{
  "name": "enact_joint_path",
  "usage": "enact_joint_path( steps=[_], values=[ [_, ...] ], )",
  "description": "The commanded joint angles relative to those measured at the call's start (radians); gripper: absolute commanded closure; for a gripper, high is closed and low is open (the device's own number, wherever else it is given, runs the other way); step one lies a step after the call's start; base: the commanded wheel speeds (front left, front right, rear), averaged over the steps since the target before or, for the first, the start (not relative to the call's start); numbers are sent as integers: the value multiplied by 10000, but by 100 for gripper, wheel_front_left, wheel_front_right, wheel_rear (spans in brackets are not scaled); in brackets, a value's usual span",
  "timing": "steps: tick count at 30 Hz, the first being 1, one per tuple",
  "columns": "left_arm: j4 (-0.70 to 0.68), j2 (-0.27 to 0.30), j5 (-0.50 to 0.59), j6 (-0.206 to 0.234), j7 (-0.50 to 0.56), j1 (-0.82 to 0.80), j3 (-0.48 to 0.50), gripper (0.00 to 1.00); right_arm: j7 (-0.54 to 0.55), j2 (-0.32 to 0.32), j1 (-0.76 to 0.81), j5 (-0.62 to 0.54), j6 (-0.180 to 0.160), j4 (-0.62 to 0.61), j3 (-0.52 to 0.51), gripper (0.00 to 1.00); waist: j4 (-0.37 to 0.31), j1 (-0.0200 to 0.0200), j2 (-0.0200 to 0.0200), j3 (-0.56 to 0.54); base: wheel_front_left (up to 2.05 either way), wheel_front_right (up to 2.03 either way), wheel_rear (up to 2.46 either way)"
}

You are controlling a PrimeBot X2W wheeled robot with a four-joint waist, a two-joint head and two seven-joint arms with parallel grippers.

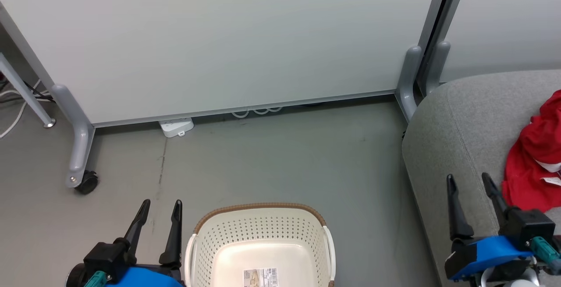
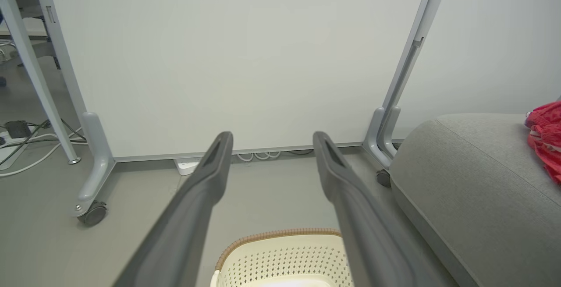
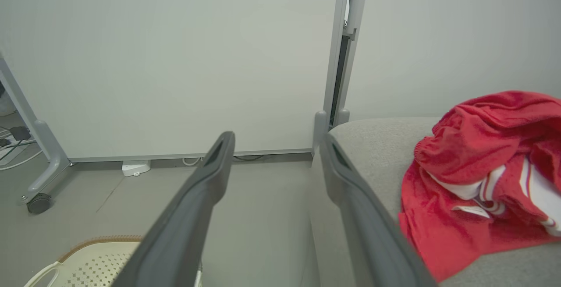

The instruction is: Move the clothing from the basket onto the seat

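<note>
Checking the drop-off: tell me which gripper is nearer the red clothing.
Right. The right gripper is beside the clothing, over the sofa; the left gripper is left of the basket.

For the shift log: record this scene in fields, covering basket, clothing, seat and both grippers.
seat: grey fabric, at right
clothing: red heap lying on seat
basket: on floor left of seat, no clothing in visible part
left gripper: open, empty, left of basket
right gripper: open, empty, near clothing
</note>
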Motion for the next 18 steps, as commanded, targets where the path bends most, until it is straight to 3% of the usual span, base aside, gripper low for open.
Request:
enact_joint_path(
  steps=[1, 18],
  values=[
    [36, 8, -46, -43, -32, 160, 154, 0, -74, 65, 258, 85, -11, -22, 109, 0, 60, 1, 0, -114, 0, 0, 0],
    [337, 169, -52, -43, -31, 465, 325, 0, -202, 128, 764, 483, -11, 143, 620, 0, -4, 1, 0, -457, 0, 0, 0]
  ],
)
